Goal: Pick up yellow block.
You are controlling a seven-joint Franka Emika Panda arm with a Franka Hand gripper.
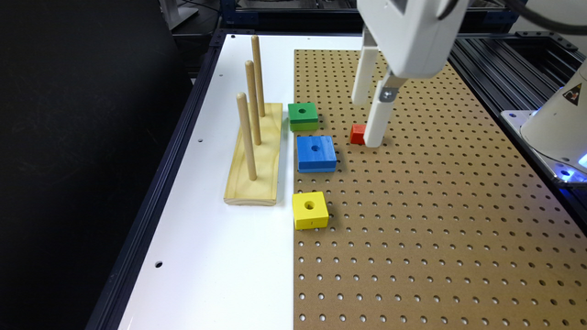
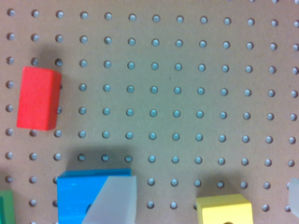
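- My jaws are standing wide apart and holding nothing, hanging above the brown pegboard (image 1: 412, 220).
- The yellow block (image 1: 310, 210), a square piece with a round centre hole, is lying on the pegboard's edge, near the blue block (image 1: 316, 153).
- A small red block (image 1: 357, 134) is sitting just beside one finger.

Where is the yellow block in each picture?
Exterior view: the yellow block lies on the brown pegboard, nearest the camera in the row of blocks, with the blue block just behind it.
Wrist view: the yellow block sits cut off at the picture's edge.
Shared landmark: the blue block, next to the yellow one in both views.
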